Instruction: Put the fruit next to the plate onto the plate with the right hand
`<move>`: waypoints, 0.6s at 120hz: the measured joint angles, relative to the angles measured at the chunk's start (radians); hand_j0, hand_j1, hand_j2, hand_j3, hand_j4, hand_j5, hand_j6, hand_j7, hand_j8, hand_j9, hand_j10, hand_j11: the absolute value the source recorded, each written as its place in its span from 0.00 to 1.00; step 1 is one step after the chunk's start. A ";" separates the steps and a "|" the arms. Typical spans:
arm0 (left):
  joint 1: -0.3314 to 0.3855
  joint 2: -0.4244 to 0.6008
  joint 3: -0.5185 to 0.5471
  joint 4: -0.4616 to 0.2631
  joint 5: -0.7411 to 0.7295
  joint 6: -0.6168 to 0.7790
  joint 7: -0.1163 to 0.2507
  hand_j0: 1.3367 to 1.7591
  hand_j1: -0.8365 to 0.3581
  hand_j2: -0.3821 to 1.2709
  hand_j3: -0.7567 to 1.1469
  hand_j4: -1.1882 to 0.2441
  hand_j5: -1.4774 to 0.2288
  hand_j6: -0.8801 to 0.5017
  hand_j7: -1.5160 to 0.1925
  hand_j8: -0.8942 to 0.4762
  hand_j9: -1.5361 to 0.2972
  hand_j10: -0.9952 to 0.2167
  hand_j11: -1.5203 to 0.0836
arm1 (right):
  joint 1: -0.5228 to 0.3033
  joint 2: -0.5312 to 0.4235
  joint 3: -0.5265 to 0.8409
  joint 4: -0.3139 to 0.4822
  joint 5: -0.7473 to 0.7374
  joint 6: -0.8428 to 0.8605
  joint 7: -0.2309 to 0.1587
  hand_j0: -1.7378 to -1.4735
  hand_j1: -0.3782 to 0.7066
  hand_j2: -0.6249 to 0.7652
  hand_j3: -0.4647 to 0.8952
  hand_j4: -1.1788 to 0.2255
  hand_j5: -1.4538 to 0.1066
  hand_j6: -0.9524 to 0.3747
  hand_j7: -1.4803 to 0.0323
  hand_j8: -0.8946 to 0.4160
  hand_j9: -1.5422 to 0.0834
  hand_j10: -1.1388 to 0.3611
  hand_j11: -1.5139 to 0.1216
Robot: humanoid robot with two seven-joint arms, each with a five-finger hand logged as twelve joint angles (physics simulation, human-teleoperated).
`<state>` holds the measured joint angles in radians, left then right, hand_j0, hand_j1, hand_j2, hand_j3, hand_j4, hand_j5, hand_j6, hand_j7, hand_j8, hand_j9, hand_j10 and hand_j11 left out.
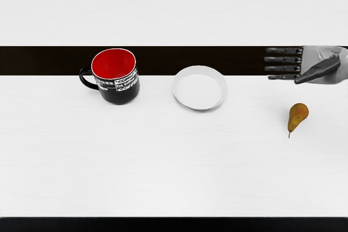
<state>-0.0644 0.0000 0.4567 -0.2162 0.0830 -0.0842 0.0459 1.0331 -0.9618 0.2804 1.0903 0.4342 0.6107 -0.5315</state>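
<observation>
Far to the left of the fingers (pixel 283 60) stands a black mug (pixel 115 77) with a red inside; it plays no part. Nearer, left of the fingertips and slightly below them, the white plate (pixel 179 80) lies empty on the desk (pixel 163 156). The pear (pixel 297 115) lies below the fingers, stem pointing away from them, well apart from the plate. The right hand (pixel 307 64) holds its fingers straight and released, grasping nothing. It should lower over the pear's fat body, close gently, lift clear, then carry leftward.
</observation>
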 joint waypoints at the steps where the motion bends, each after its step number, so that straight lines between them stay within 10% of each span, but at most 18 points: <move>1: 0.000 0.000 0.000 0.000 0.000 0.000 0.000 0.76 0.99 0.23 0.40 0.83 0.87 0.64 0.89 0.65 0.84 0.82 0.95 | -0.001 0.000 0.002 0.000 0.000 0.000 0.000 0.30 0.08 0.44 0.34 0.81 0.89 0.69 0.94 0.65 0.91 0.73 0.89; 72: -0.017 0.000 0.000 0.002 0.000 0.000 0.000 0.76 0.99 0.23 0.40 0.83 0.87 0.64 0.89 0.65 0.84 0.82 0.95 | 0.130 0.146 0.045 -0.067 -0.277 0.001 -0.077 0.30 0.28 0.42 0.34 0.68 0.74 0.55 0.78 0.51 0.76 0.61 0.74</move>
<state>-0.0813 0.0000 0.4569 -0.2140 0.0830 -0.0843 0.0460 1.1628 -0.8158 0.3252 1.0229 0.1575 0.6114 -0.6087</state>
